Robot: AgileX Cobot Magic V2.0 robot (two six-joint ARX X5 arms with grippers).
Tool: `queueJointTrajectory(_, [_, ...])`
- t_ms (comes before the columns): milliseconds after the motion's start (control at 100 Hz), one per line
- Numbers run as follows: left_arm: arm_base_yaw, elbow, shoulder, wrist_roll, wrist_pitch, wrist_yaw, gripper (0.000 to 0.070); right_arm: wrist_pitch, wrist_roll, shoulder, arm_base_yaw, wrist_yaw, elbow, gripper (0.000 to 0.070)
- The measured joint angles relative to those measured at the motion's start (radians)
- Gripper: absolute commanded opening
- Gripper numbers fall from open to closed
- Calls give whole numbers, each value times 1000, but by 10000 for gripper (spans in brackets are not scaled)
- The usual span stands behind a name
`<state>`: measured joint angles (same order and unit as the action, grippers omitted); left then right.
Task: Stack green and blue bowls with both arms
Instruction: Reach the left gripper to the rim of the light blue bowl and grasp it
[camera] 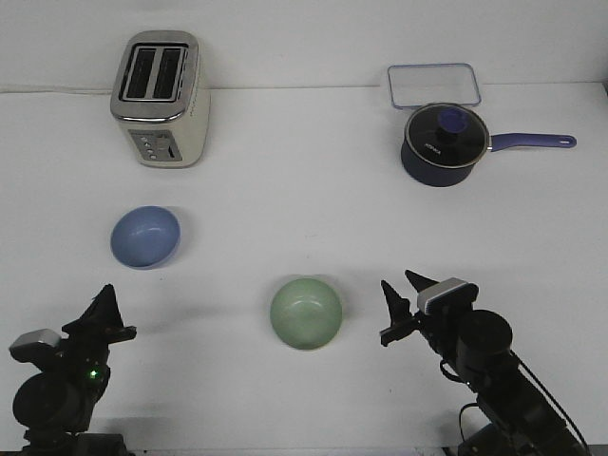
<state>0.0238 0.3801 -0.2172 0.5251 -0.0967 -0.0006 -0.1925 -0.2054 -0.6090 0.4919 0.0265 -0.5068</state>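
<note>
Periwinkle, the blue bowl (144,237) sits apart on the table (304,190), just ahead of the empty, closed left end effector (106,313). Centrally, the green bowl (306,313) lies beside the equally empty, spread right end effector (404,296). Stacking looks unstarted; each arm must next reach its nearer bowl.

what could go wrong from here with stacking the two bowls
1. The blue bowl and green bowl sit apart and neither is held yet; a thin rim pinch could slip.
2. The toaster stands just behind the blue bowl, so the left hand might bump it.
3. Both hands, including the right hand, converging on one bowl might collide.
</note>
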Motion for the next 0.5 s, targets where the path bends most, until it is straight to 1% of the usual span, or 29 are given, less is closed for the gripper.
queueJointTrajectory(110, [-17, 129, -150, -16, -84, 0, 13, -2, 5, 12, 0, -1, 1, 329])
queueJointTrajectory(200, [-34, 246, -317, -40, -183, 0, 15, -3, 23, 11, 0, -1, 1, 330])
queueJointTrajectory(230, [-38, 275, -359, -48, -208, 0, 25, -3, 27, 11, 0, -1, 1, 330])
queueJointTrajectory(250, [-42, 303, -403, -58, -229, 0, 44, -3, 28, 11, 0, -1, 1, 330])
queueJointTrajectory(270, [-43, 319, -430, -65, -239, 0, 87, -2, 30, 11, 0, -1, 1, 329])
queueJointTrajectory(290, [-46, 346, -473, -74, -255, 0, 148, -2, 32, 11, 0, -1, 1, 330])
queueJointTrajectory(310, [-49, 365, -506, -81, -262, 0, 221, -3, 34, 11, 0, -1, 1, 329])
queueJointTrajectory(380, [-56, 419, -613, -95, -270, 0, 519, -6, 37, 11, 0, -1, 1, 330])
queueJointTrajectory(410, [-61, 440, -659, -100, -269, 0, 615, -8, 39, 11, 0, -1, 1, 330])
queueJointTrajectory(440, [-62, 456, -694, -105, -271, 0, 672, -11, 41, 11, 0, -1, 1, 330])
queueJointTrajectory(450, [-63, 461, -705, -106, -271, 0, 679, -11, 41, 11, 0, -1, 1, 330])
queueJointTrajectory(500, [-63, 486, -754, -115, -272, 0, 666, -14, 43, 11, 0, -1, 1, 329])
